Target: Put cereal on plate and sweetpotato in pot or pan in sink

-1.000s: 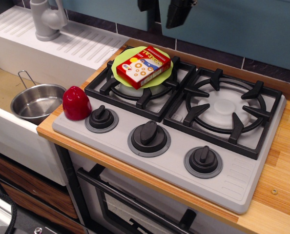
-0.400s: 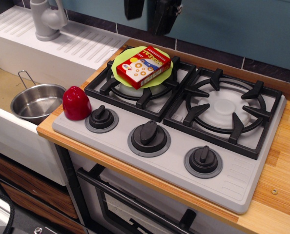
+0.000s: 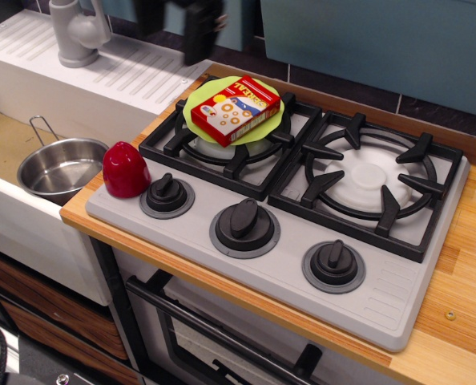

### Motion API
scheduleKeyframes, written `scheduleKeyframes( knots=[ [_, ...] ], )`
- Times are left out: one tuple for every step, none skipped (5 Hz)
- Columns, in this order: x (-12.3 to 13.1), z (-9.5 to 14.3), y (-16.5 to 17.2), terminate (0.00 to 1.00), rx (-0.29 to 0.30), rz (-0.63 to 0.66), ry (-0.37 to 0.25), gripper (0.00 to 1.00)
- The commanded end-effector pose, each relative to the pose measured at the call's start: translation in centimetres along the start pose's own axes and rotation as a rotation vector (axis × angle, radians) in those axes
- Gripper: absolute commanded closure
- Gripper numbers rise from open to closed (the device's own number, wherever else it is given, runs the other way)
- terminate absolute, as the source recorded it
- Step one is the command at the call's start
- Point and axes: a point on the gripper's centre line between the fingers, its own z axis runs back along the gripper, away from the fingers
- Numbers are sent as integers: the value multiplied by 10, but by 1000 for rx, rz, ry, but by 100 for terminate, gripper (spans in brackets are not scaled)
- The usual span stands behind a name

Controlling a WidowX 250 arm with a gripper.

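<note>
The dark claw (image 3: 196, 28) has swung leftward along the back wall, away from the flat red cereal box (image 3: 235, 109), which lies on the wavy lime-green plate (image 3: 191, 106) just below it. It is too blurred to tell its jaws. Next, I judge, is the glossy dark-red sweetpotato (image 3: 125, 170) on the counter (image 3: 462, 249) lower left, beside the shiny steel pot (image 3: 62, 168) in the white sink (image 3: 14, 212).

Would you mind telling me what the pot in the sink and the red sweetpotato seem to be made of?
The pot looks like polished stainless steel: silvery, with mirror-like reflections inside. The sweetpotato appears to be smooth glossy plastic, judging by its bright highlights and uniform dark red.
</note>
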Motion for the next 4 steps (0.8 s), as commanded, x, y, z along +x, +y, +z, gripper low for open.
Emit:
scheduleKeyframes(
  knots=[
    [-15, 4, 10, 0, 7, 90, -113, 0],
    [-23, -6, 15, 0, 8, 106, -133, 0],
    [-29, -14, 17, 0, 20, 117, -153, 0],
    [-35, -22, 22, 0, 40, 114, -186, 0]
  ],
)
